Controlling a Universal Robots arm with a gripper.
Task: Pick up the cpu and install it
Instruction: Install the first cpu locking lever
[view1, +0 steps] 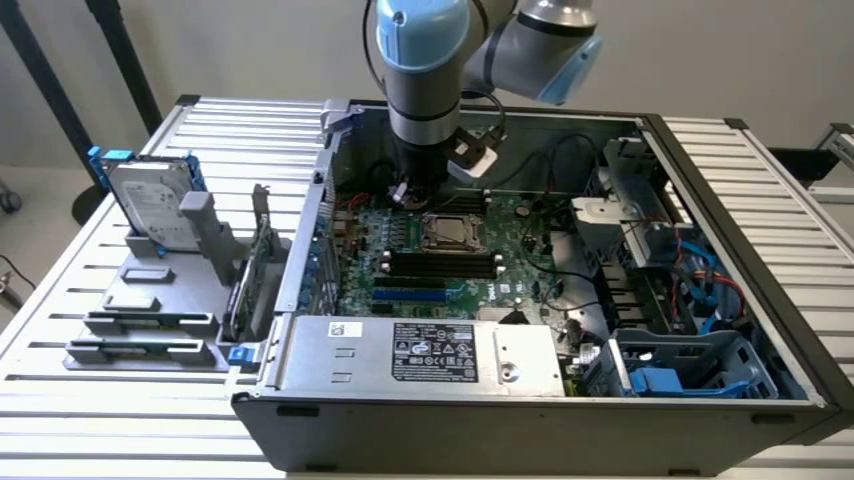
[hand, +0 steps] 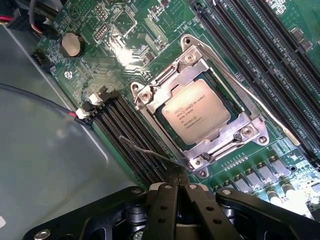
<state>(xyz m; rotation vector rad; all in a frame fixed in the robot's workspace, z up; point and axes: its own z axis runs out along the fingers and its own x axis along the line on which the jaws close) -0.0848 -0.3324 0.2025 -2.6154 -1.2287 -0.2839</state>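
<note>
- Exterior view's left: grey holder blocks (view1: 150, 300) on the slatted table (view1: 80, 400), hard drive (view1: 150, 205) with blue rails standing upright in the far one.
- Middle: open PC case (view1: 534, 400), green motherboard (view1: 441, 275) lying flat inside.
- My gripper (hand: 176, 192) is down inside the case at the far side of the board; fingers (hand: 162, 205) pressed together, holding nothing.
- The cpu (hand: 196, 111) sits in its socket, metal frame (hand: 200, 150) around it, just beside my fingertips, not touching.
- Black RAM slots (hand: 270, 45) flank the socket on both sides.
- Exterior view's right: blue cables (view1: 707, 290) and drive cage (view1: 687, 365).
</note>
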